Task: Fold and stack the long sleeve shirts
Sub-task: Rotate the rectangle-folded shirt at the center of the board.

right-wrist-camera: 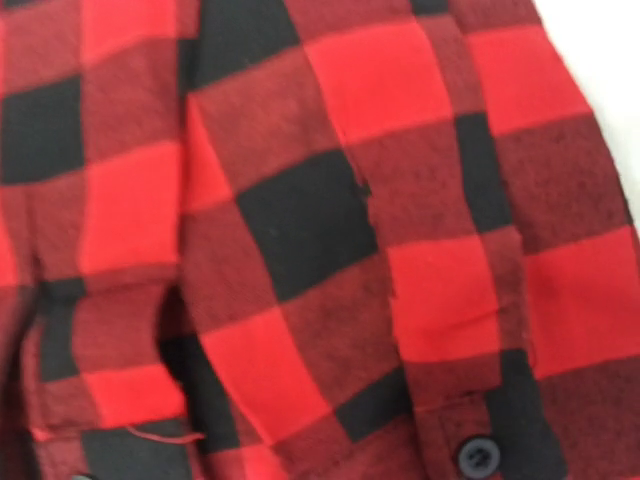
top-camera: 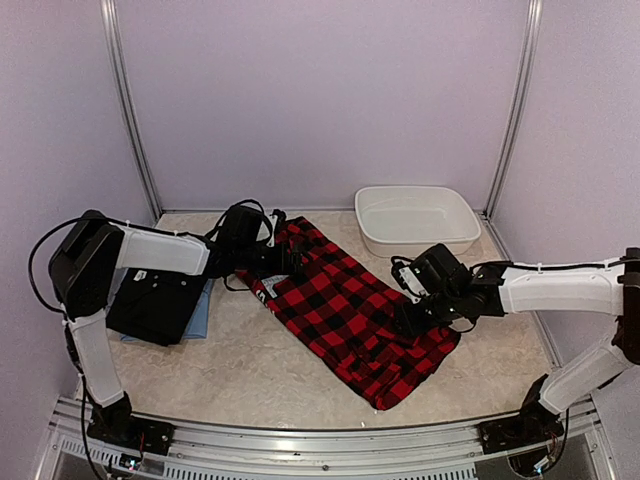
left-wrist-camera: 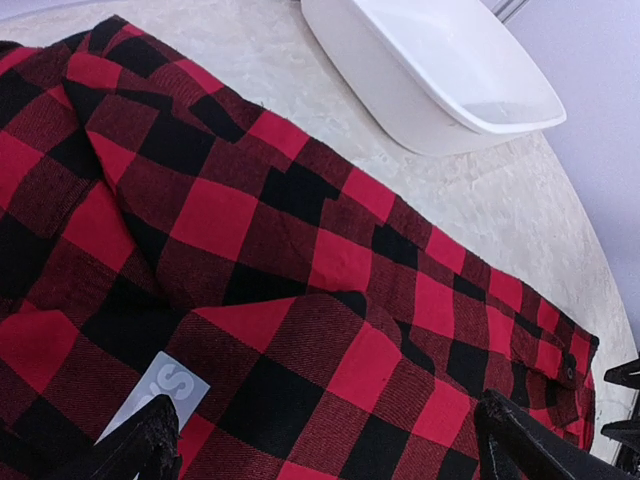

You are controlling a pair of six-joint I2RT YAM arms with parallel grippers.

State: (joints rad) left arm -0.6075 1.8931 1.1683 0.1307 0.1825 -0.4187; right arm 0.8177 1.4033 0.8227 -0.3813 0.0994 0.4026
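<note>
Lying slantwise on a beige marbled tabletop (top-camera: 250, 375): large red-and-black checked flannel long sleeve shirt (top-camera: 340, 310), gathered into a long creased band, not yet a compact fold.

Left gripper (left-wrist-camera: 325, 430): jaws spread wide, holding nothing, poised just above the collar end. Grey size label (left-wrist-camera: 165, 385) close beside one fingertip; checked cloth filling the whole gap between the fingers.

Right gripper (top-camera: 412, 318): low over the hem end of the same shirt. Fingers absent from its own wrist view and hidden from overhead, but jaws half open, not pinching cloth. Directly beneath: flat flannel, a placket seam, one dark button (right-wrist-camera: 478, 455).

Well apart from both sets of jaws, out past the left arm: black folded shirt (top-camera: 155, 305) resting on a light blue shirt (top-camera: 203, 318). No grey garment made out.

Beyond the jaws, toward the back wall: white rectangular plastic basin (top-camera: 415, 220), clear of the cloth.

Progress, as judged: about midway. Two shirts apparently folded and stacked; flannel at the lengthwise stage. Left to do: crosswise folds, then transfer onto the pile.
</note>
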